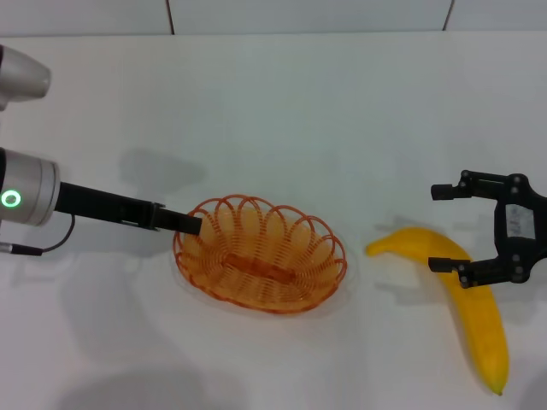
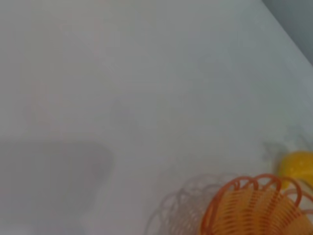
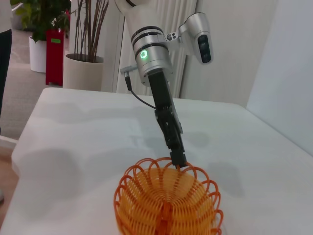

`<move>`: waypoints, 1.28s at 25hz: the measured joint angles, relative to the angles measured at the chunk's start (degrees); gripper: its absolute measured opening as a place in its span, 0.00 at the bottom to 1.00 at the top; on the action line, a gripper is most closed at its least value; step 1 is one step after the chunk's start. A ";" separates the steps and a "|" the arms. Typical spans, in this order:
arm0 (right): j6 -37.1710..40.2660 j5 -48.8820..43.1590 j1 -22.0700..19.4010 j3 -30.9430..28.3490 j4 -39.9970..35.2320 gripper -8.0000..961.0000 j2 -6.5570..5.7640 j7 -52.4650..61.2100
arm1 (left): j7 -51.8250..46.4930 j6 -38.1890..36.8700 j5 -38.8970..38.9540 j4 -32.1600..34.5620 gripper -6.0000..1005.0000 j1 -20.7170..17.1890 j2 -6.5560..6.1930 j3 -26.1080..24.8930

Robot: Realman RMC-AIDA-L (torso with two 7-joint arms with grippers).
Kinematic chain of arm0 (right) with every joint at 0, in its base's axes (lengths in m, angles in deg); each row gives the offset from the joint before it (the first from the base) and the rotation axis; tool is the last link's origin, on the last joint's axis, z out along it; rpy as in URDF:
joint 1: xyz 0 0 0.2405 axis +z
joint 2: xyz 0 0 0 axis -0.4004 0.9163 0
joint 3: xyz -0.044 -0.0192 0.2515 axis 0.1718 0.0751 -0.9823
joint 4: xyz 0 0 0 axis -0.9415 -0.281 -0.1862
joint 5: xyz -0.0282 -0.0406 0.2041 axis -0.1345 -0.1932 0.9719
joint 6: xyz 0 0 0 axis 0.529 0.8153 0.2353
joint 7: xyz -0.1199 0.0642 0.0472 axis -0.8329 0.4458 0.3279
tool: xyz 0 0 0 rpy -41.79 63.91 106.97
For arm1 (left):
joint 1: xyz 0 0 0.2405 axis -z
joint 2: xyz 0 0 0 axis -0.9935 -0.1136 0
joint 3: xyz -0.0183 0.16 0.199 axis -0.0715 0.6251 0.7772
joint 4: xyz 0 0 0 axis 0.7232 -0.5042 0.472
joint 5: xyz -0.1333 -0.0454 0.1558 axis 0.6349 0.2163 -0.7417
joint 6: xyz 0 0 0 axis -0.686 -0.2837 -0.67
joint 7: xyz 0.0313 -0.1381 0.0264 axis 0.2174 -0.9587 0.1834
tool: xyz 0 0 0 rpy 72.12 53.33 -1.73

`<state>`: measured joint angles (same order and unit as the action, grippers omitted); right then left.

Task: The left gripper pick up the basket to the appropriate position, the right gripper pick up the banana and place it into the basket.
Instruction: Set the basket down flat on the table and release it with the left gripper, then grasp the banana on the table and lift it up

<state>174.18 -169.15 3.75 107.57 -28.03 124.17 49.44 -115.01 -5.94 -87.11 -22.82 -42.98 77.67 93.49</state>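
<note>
While the orange wire basket [image 1: 261, 254] sits on the white bench [image 1: 282, 111] near centre of the head view, the left tool [image 1: 190, 225] is at its left rim, tips partly open and opening at the scalloped wire there. Right wrist view confirms: black fingers [image 3: 179, 159] come down onto the far rim loops of the basket [image 3: 167, 201], opening at the wire. Basket looks flat on the bench, upright, nothing in it. Left arm [image 1: 102, 205] reaches in from the left edge w/ a green ring light lit on its silver wrist section.

Banana [image 1: 466, 303] lies on the bench to the right of the basket, apart from it, one pointed end toward the basket, other end toward the near edge. Right tool [image 1: 449, 229] hangs above the banana's upper-middle part, jaws spread wide, holding nothing; near finger overlaps the banana in the head view, can't tell if touching.

Left wrist view shows only basket rim [image 2: 259, 205], a bit of yellow banana [image 2: 297, 166] beyond it, and bare bench [image 2: 122, 88].
</note>
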 joint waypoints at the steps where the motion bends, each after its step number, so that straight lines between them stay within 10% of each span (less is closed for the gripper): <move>1: 0.02 0.01 -0.01 0.00 0.00 0.93 -0.02 0.00 | 0.06 -0.02 0.00 -0.01 0.26 0.08 -0.01 0.35; 12: 0.54 0.05 -0.10 -0.02 0.00 0.93 -0.11 0.00 | 2.12 -0.82 -0.72 1.63 0.39 -0.32 -0.14 0.73; 22: 0.62 0.27 -0.19 -0.14 0.00 0.93 -0.25 0.00 | 8.22 -10.63 3.76 20.88 0.49 -9.45 -0.12 0.06; 32: 0.94 1.68 -0.53 -0.18 0.00 0.93 -0.26 0.00 | 29.36 -23.93 8.84 23.49 0.83 -15.71 -0.62 -4.61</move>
<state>175.12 -167.47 3.22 107.40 -28.03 123.91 49.44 -85.65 -29.86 -78.27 0.67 -58.69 77.05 88.88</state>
